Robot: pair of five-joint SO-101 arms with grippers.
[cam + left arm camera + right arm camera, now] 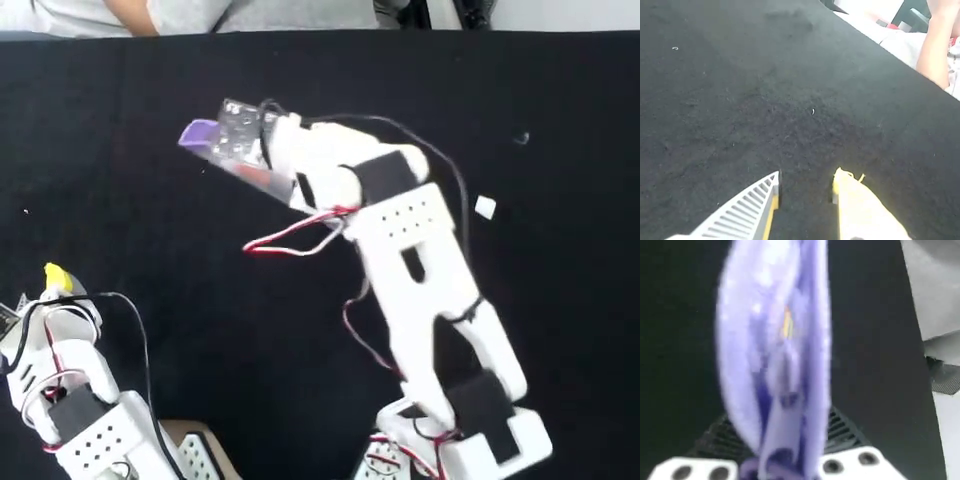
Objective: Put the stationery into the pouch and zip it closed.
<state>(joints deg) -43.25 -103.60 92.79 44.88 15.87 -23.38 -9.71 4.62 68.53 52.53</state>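
Note:
A purple pouch [202, 133] is held up over the black table [120, 200] at the far middle-left, with my right gripper [262, 150] shut on it. In the right wrist view the pouch [772, 350] hangs between the jaws with its mouth gaping, and a small orange-yellow thing [786, 325] shows inside. My left gripper [807, 177] stands open near the table's front left corner, with only bare black cloth between its white finger [757, 200] and its yellow-tipped finger [850, 192]. From above, the left gripper's yellow tip [57, 275] shows.
A small white piece [485, 207] lies on the cloth to the right of the right arm. Red and black cables [295, 235] loop off that arm above the table. The table's far edge [320, 32] runs along the top.

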